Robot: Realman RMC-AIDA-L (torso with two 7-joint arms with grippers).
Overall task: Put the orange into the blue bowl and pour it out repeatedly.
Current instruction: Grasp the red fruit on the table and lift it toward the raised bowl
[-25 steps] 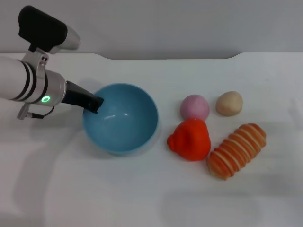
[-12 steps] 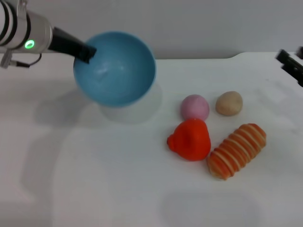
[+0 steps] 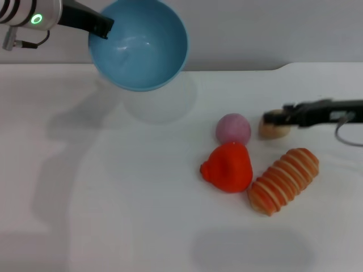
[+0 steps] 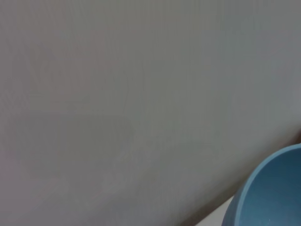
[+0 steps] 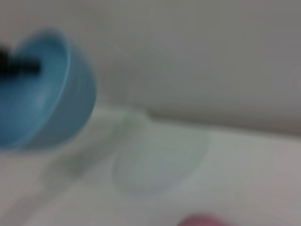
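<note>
Orange point(image 3: 229, 167) lying on the white table point(image 3: 113, 215), blue bowl point(image 3: 139, 42) hanging in the air, well apart.

Resting between the pink ball point(image 3: 233, 128) and the striped bread-like piece point(image 3: 283, 179) (touching neither gripper). Left gripper point(image 3: 102, 25) pinching the bowl's rim at upper left, holding it tilted and empty above the table's far edge. Right gripper point(image 3: 278, 119) reaching in from the right, hovering at the beige ball point(image 3: 274, 129); spread of its fingers not discernible.
</note>
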